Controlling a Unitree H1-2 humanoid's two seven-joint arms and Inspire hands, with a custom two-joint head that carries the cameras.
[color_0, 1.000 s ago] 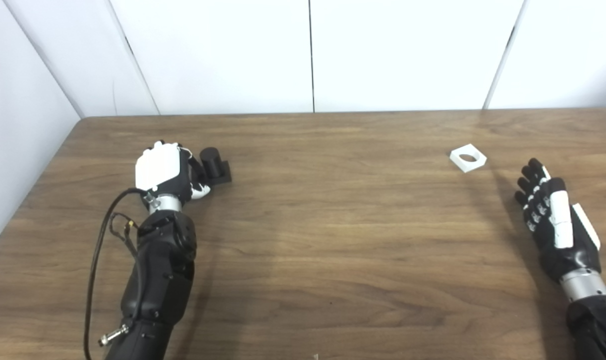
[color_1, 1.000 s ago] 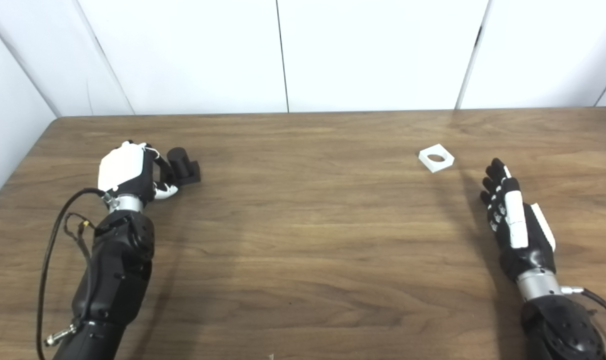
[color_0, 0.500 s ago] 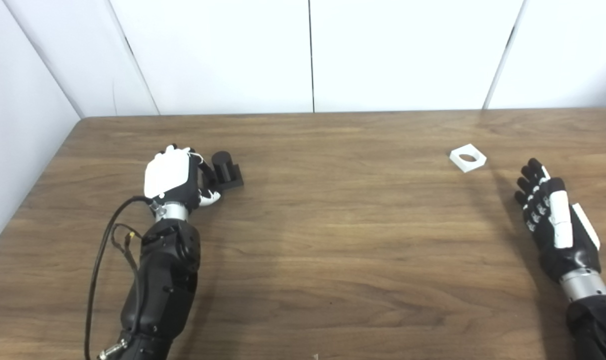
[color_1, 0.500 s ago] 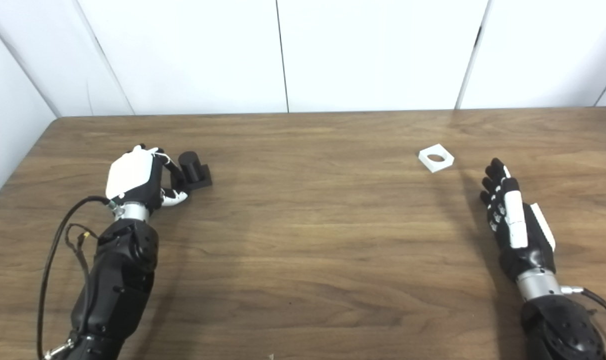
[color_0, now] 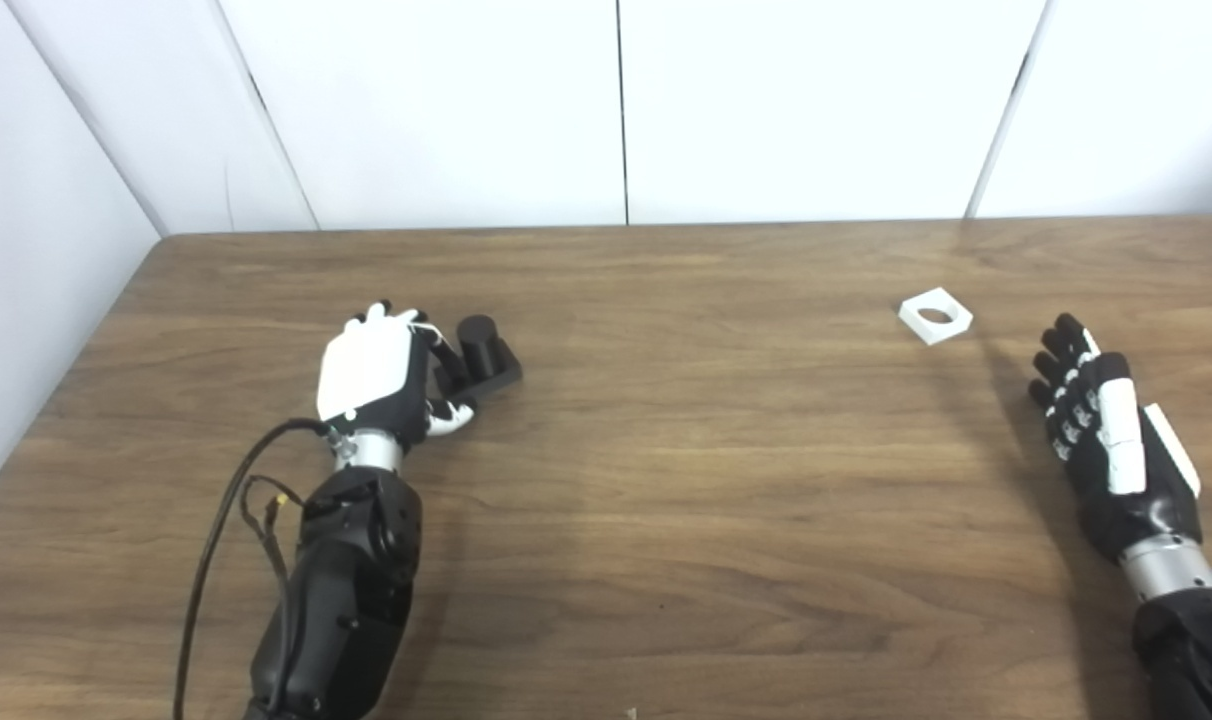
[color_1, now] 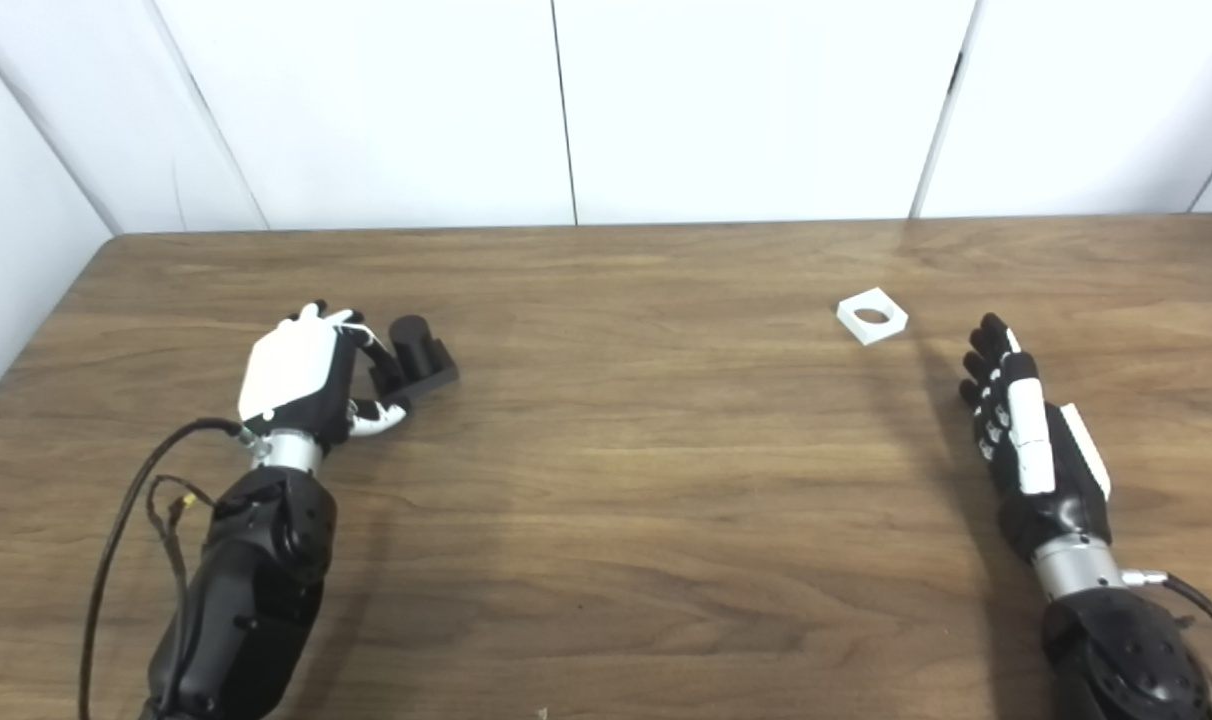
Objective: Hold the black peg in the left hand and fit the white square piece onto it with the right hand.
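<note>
While one black peg (color_0: 483,350) stands on its base at the desk's (color_0: 666,480) left, the left hand (color_0: 376,375) has its fingers curled beside it. One white square piece (color_0: 935,315) lies far right, near the right hand (color_0: 1111,450), whose fingers are straight and empty.

Table (color_0: 666,480): wood-grain brown top, smooth, faint sheen. Black peg (color_0: 486,352): matt black, plastic-looking; white square piece (color_0: 935,316): matt white, plastic-looking. Left hand (color_0: 376,375) and right hand (color_0: 1111,450): glossy white shell plates over black plastic, bare metal wrist collars.
</note>
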